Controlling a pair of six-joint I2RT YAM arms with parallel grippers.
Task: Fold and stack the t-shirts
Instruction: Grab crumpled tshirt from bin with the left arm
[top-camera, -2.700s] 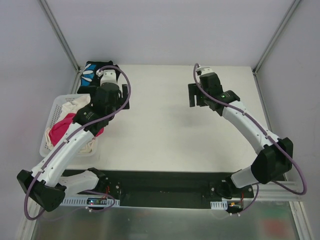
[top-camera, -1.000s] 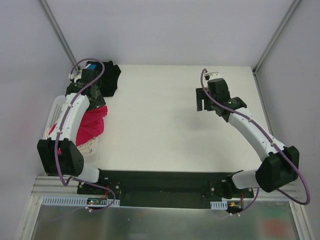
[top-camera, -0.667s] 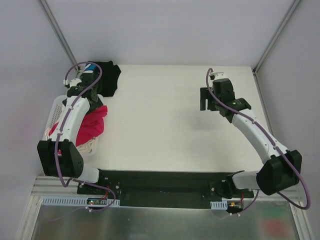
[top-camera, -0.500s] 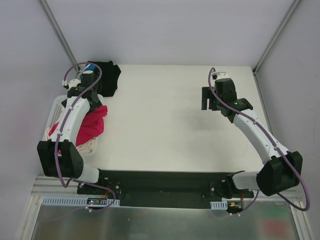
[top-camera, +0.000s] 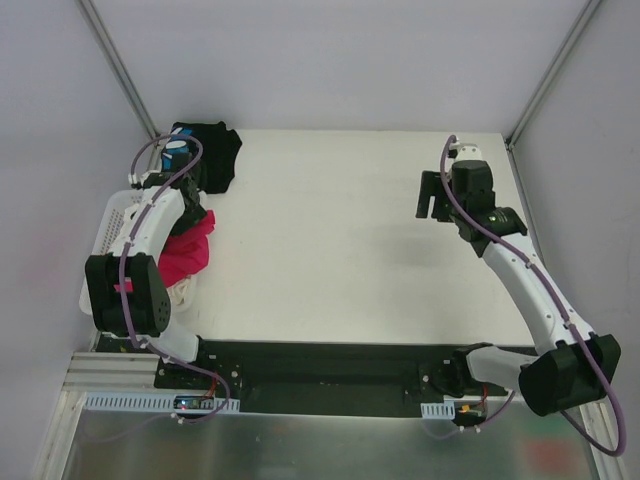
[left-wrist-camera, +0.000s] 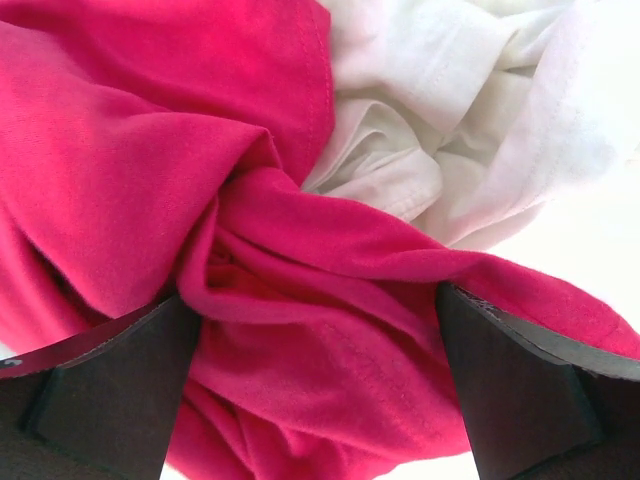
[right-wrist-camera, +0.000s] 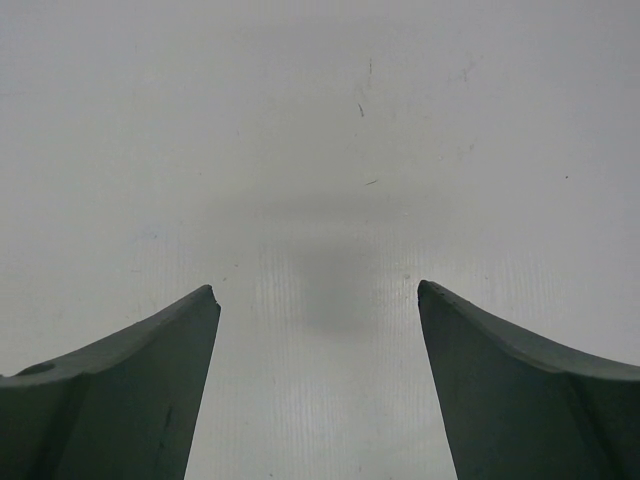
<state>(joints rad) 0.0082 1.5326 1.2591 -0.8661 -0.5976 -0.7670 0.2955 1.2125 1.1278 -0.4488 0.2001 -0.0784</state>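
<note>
On your left, the magenta-red t-shirt (top-camera: 188, 250) lay crumpled in the white lattice basket (top-camera: 108, 222), which stood against the table's left edge, and part of the shirt spilled over the basket's right rim. Up close its cloth was plain and matte, twisted into thick folds with a stitched hem running along one edge. White cloth (left-wrist-camera: 450, 120) was bunched against it.

Your left gripper (left-wrist-camera: 318, 310) stood wide open over that heap. Its dark fingers (left-wrist-camera: 110, 390) straddled a ridge of magenta fabric and clamped nothing.

Just beyond the basket, the black t-shirt (top-camera: 215, 150) sat in a loose pile at the table's far left corner, a patch of blue print showing beside your left arm.

The table (top-camera: 330, 260) was a pale, off-white sheet with faint scuffs and specks.

Over on the right, your right gripper (right-wrist-camera: 318, 290) hung above the tabletop with its jaws spread apart, nothing between them but its own soft shadow. It was well apart from both shirts.

Plain pale walls closed in the far side and both flanks, and slanted metal posts (top-camera: 120, 70) rose from the table's far corners.
</note>
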